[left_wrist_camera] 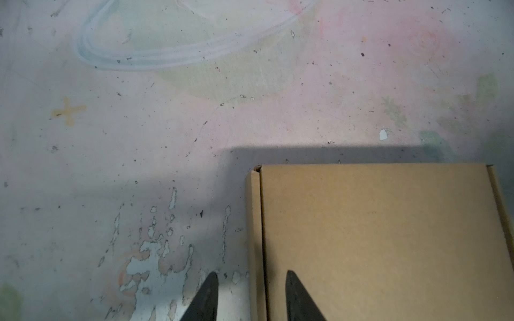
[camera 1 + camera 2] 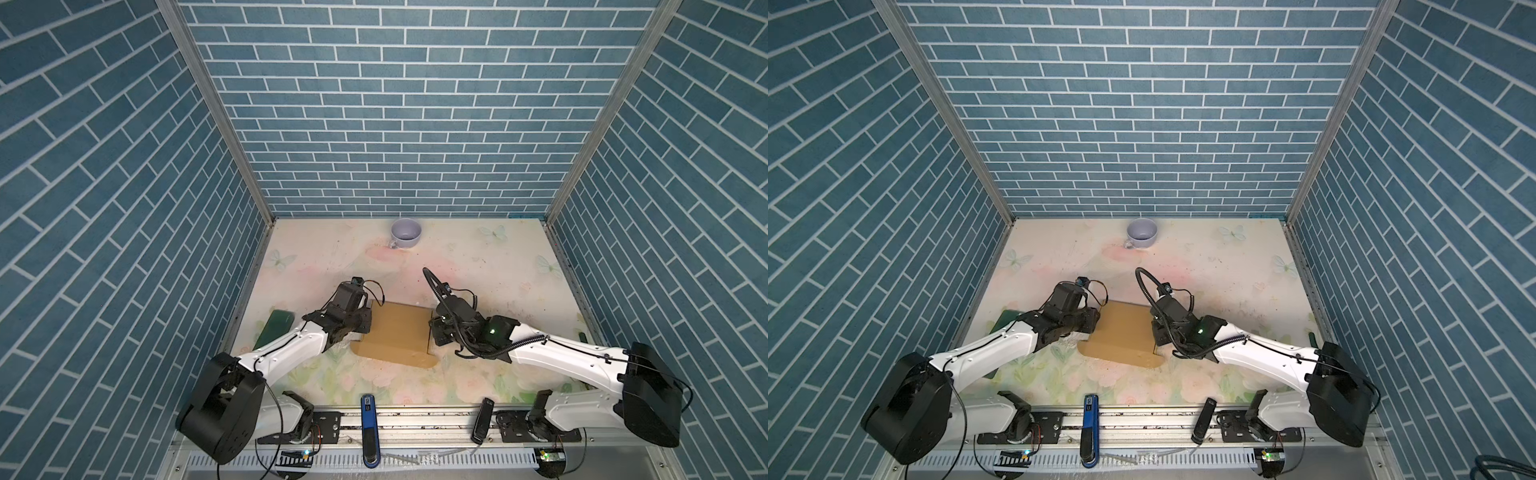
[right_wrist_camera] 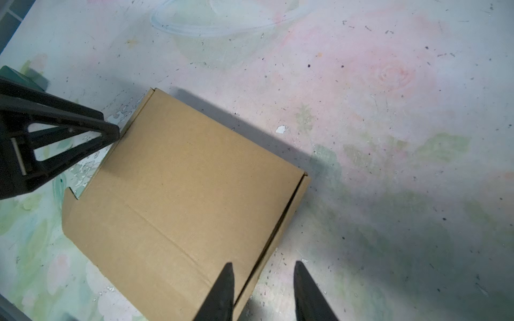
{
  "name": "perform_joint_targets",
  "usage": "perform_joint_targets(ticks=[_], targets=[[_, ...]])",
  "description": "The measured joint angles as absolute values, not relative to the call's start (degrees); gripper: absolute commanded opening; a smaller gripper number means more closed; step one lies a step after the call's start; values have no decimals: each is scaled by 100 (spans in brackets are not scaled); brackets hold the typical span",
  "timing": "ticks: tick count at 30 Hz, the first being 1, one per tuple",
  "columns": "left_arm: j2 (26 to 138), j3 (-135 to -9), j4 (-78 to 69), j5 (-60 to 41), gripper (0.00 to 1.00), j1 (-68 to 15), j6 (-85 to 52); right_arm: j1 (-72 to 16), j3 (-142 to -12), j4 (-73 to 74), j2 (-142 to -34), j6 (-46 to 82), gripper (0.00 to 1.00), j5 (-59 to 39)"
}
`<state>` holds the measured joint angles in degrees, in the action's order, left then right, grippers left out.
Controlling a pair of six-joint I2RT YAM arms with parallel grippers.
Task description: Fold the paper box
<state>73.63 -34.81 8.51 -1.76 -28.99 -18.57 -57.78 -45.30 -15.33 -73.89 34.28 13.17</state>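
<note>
The paper box (image 2: 395, 332) (image 2: 1121, 332) is plain brown cardboard and lies mid-table with its lid down. A flap with rounded corners juts toward the near edge. My left gripper (image 2: 363, 324) (image 1: 251, 273) is at the box's left side, open. One finger is over the lid (image 1: 389, 236) and one over the table, with the side wall between them. My right gripper (image 2: 434, 336) (image 3: 263, 263) is at the right side, also open. It straddles that edge of the box (image 3: 180, 180). In the right wrist view the left gripper's fingers (image 3: 111, 133) meet the box's left edge.
A lilac cup (image 2: 406, 234) (image 2: 1142, 233) stands near the back wall. A dark green board (image 2: 276, 328) (image 2: 1005, 320) lies at the left under the left arm. A blue tool (image 2: 369, 428) and a black one (image 2: 482, 419) rest on the front rail. Brick-pattern walls close in three sides.
</note>
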Motion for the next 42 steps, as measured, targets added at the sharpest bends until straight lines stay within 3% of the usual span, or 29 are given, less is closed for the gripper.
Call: perform_joint_targets(ticks=[42], targets=[[7491,-3570,1190,-454,23,-2781,-1551,-5664,-4338,-1417,-7286,3430,36,1330]])
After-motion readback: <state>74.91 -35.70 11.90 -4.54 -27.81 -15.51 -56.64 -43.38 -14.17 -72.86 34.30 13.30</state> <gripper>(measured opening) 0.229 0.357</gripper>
